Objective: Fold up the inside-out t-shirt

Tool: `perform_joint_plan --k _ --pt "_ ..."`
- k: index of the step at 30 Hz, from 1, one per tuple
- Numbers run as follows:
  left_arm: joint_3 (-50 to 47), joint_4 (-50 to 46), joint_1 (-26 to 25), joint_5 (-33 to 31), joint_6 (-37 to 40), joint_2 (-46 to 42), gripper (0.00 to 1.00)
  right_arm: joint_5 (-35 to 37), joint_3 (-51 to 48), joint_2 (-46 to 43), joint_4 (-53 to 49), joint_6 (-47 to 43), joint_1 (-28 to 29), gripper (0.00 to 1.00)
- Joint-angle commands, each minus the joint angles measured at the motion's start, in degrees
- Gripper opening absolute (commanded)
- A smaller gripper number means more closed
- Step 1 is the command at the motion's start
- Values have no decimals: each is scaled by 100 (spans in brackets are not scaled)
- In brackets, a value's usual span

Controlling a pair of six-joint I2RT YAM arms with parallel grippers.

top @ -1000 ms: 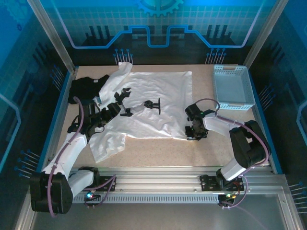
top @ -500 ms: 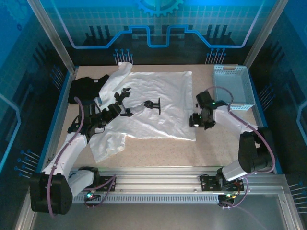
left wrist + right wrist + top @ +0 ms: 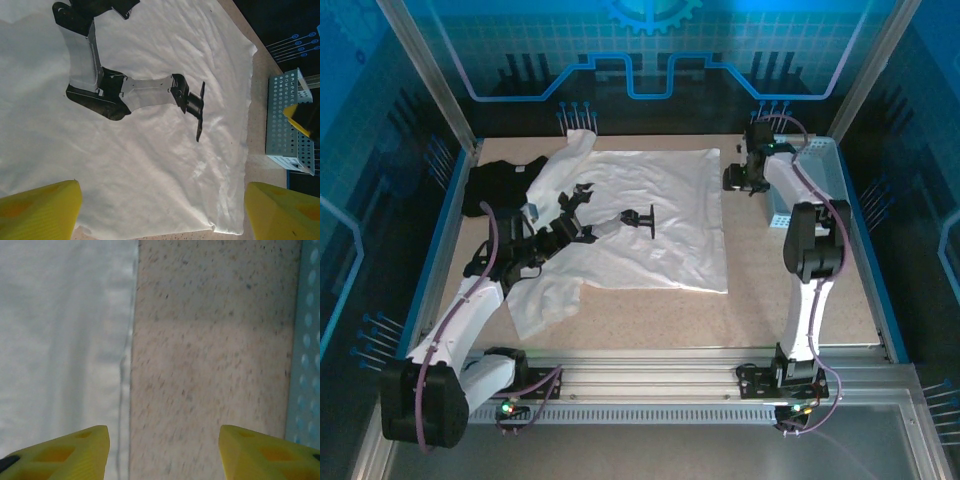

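Top view first: the white t-shirt (image 3: 650,210) lies spread on the tabletop (image 3: 670,320). The left end effector (image 3: 552,235) sits over the shirt's left part, jaws apart, nothing pinched. Just ahead of it a black-and-grey robot arm is printed on the cloth, and off to its left a black t-shirt (image 3: 500,185) lies bunched. The right end effector (image 3: 740,178) hangs just off the shirt's far right corner, with the cloth to its left and a pale blue basket (image 3: 820,160) close on its right.

Over to the left wrist: the yellow fingers (image 3: 40,210) stand wide. The left end effector (image 3: 160,210) has only wrinkled white t-shirt (image 3: 150,165) beneath and ahead. The printed robot arm lies further ahead, and the basket (image 3: 290,125) is out front-right, past the shirt's edge.

Right wrist now: the right end effector (image 3: 165,452) is spread and holding nothing. Bare tabletop (image 3: 210,340) shows under the gap, the white t-shirt (image 3: 60,330) runs ahead of the left finger, and the basket (image 3: 306,340) is at the far right.
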Motion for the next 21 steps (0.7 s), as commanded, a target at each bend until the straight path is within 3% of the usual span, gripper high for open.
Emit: perform_joint_plan --k 1,12,17,21 --pt "203 -158 -82 -3 159 -44 85 -48 837 629 -835 -48 -314 59" --pt "177 -174 -154 -11 198 4 86 64 2571 1795 -1347 357 -1176 56" --pt "172 -242 -154 -53 254 -5 86 -334 2736 1602 -1369 124 -1138 57" --pt "195 -286 -154 -106 260 -20 87 -584 1913 642 -992 -111 -759 60"
